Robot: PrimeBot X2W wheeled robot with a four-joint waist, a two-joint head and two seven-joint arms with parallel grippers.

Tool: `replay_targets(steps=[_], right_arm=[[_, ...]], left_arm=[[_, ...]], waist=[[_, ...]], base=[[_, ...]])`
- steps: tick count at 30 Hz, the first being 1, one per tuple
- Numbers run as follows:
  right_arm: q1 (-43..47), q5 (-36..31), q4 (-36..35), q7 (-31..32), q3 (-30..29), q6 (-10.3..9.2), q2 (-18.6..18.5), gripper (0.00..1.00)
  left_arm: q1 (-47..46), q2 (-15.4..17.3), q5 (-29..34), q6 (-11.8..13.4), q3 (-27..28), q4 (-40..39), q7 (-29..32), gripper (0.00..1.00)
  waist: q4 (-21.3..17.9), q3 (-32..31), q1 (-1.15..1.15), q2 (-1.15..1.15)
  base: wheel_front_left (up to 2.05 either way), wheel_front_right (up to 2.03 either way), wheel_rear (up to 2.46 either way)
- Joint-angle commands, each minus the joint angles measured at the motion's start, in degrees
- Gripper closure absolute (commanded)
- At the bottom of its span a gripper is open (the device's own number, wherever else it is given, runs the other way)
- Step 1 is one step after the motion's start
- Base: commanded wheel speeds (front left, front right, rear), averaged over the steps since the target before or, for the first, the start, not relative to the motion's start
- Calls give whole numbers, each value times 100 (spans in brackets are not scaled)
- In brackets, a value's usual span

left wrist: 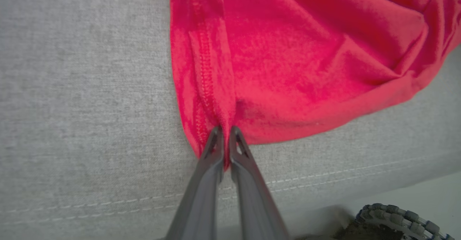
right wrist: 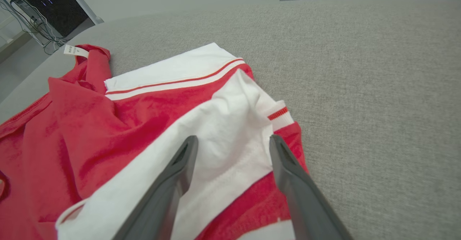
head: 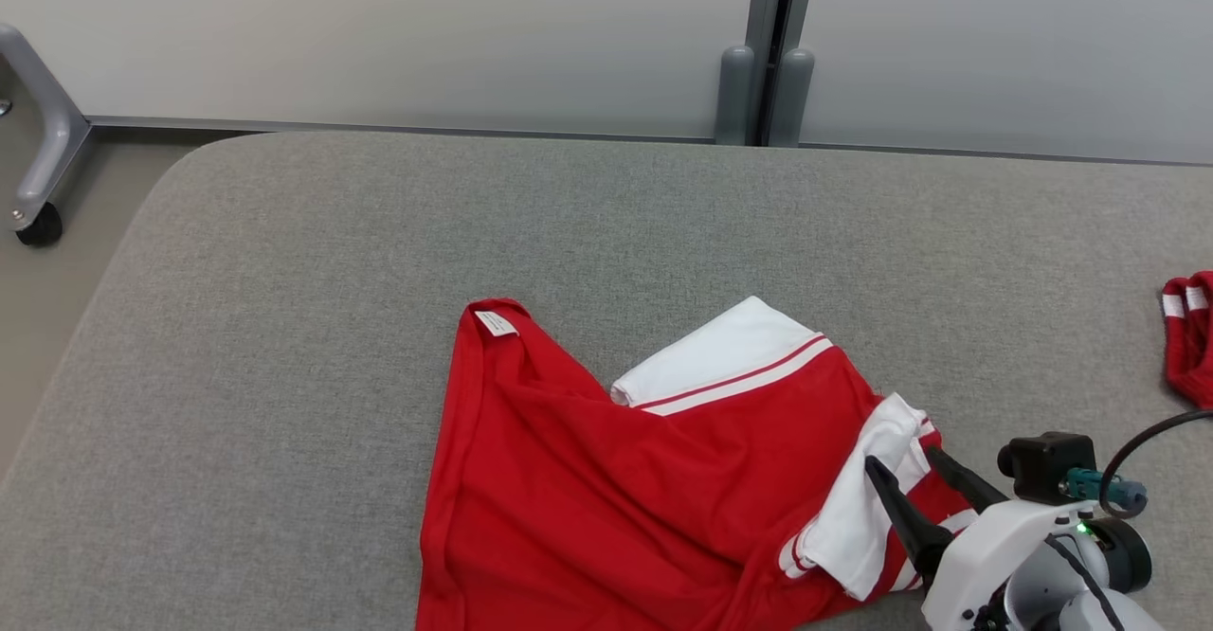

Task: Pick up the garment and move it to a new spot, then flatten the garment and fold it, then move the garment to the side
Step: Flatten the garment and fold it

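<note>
1. pad (head: 284, 347): a grey cloth-covered surface with a rounded corner at the upper left of the head view. Pale wall panels stand behind it. A stitched line runs along its edge, low in the left wrist view.
2. garment (head: 588, 498): red with white panels and red-and-white striped trim. It lies crumpled on the pad in the lower middle of the head view and runs off the bottom edge. One white panel juts out at its upper right.
3. right gripper (head: 900, 457): at the lower right of the head view, with its fingers spread wide. It sits at the garment's right side, over a bunched white part with striped trim. In the right wrist view the white cloth shows between the two fingers. Whether the tips touch it cannot be told.
4. left gripper (left wrist: 226, 130): its fingers are drawn narrow, almost together, and pinch a fold of the red hem beside a stitched seam. In the left wrist view the garment spreads from the tips up toward the upper right.
5. red piece (head: 1189, 347): a second red cloth with small white marks at the right edge of the head view. It lies on the pad, well apart from the garment.
6. tag (head: 496, 323): a small white label at the garment's upper left corner. Its print is too small to read.
</note>
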Motion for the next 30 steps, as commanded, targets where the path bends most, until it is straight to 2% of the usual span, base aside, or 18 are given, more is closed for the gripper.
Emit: replay_targets(steps=[1, 3, 7, 8, 9, 10, 11, 20, 25, 30], right_arm=[[-129, 40, 25, -4, -17, -2, -1, 0], [-211, 50, 66, 52, 13, -2, -4, 0], [-448, 71, 263, 215, 132, -2, 6, 0], [-500, 104, 309, 265, 197, -2, 18, 4], [-557, 117, 350, 308, 255, -2, 4, 52], [-609, 142, 382, 305, 289, -2, -19, 84], [-642, 229, 397, 283, 320, -2, -5, 100], [-356, 643, 1, 75, 198, -2, -322, 100], [72, 797, -529, 140, -120, -2, -656, 100], [570, 857, -1050, 312, -474, -2, -816, 100]], left_arm=[[-158, 24, -23, -10, 0, 35, -24, 93], [-238, 17, -41, -9, -42, 84, -26, 100], [-433, -2, -87, -25, -104, 220, -68, 100], [-477, -8, -111, -29, -124, 253, -71, 100], [-517, -10, -119, -35, -154, 281, -76, 100], [-556, -6, -125, -37, -178, 312, -86, 100], [-593, -2, -136, -39, -189, 336, -116, 100], [-530, 69, -296, -13, -111, 382, -305, 100], [-346, 90, -409, 73, 8, 153, -381, 100], [-195, 142, -488, 181, 120, -184, -416, 100]], waist=[[16, 32, 0, 0], [45, 91, 0, 0], [93, 194, 0, 0], [105, 213, 0, 0], [118, 231, 0, 0], [132, 243, 0, 0], [144, 246, 0, 0], [115, 81, 0, 0], [-12, -63, 0, 0], [-114, -227, 0, 0]], base=[[0, 0, 0], [0, 0, 0], [0, 0, 0], [0, 0, 0], [0, 0, 0], [0, 0, 0], [0, 0, 0], [0, 0, 0], [0, 0, 0], [0, 0, 0]])
